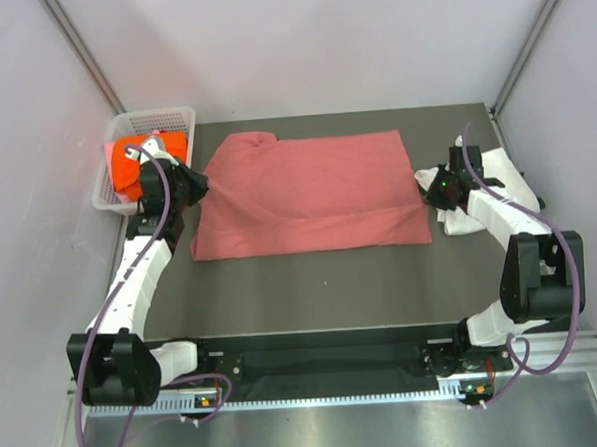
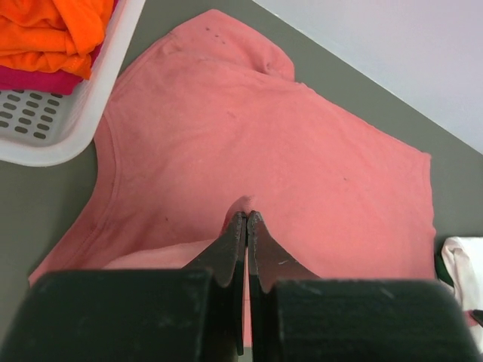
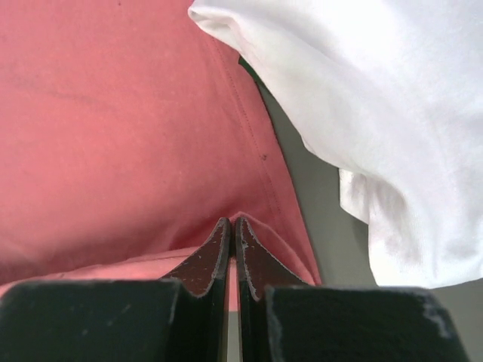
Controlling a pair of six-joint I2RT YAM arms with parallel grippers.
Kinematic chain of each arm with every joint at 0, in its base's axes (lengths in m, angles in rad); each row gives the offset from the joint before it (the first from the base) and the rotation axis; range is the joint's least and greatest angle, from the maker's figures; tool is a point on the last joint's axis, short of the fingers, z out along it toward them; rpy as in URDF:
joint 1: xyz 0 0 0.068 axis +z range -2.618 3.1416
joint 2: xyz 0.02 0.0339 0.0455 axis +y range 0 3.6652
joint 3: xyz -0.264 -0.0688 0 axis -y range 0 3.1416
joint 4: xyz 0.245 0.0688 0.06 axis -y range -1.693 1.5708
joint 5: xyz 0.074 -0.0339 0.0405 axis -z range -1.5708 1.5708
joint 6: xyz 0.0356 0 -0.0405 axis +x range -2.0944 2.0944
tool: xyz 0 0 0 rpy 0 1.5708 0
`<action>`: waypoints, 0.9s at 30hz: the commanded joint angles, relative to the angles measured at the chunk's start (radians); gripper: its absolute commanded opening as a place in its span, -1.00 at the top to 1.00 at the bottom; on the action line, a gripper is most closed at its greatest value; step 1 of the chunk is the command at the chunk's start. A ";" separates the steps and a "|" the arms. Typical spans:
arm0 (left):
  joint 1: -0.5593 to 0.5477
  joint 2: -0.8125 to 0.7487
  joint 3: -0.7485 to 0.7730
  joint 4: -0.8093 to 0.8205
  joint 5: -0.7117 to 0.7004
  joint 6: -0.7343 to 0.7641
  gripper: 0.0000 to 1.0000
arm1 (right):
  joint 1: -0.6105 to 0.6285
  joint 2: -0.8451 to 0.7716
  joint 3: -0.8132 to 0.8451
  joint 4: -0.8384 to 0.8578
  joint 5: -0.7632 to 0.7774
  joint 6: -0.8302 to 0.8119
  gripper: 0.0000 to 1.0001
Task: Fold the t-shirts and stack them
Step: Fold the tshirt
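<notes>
Top external shows your left claw (image 1: 200,185) clamped on the left end of the pink t-shirt (image 1: 307,193), right claw (image 1: 424,185) clamped on its right end; its long axis runs between them.

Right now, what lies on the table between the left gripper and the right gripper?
The pink-red t-shirt, spread out, fills that stretch; the left gripper and the right gripper each pinch an edge of it. The top view shows this.

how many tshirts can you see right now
3: the pink t-shirt spread mid-table, the white t-shirt bunched at its right end, the orange t-shirt in the basket. A magenta cloth under the orange one may be another.
</notes>
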 commanded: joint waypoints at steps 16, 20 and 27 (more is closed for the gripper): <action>0.007 0.120 0.065 0.226 -0.049 0.021 1.00 | 0.007 0.066 0.094 0.051 0.044 0.005 1.00; 0.007 0.148 0.053 0.267 -0.069 0.016 1.00 | 0.008 0.094 0.109 0.047 0.044 0.002 1.00; 0.009 0.206 0.059 0.316 -0.075 0.007 1.00 | 0.019 0.137 0.151 0.045 0.068 0.002 1.00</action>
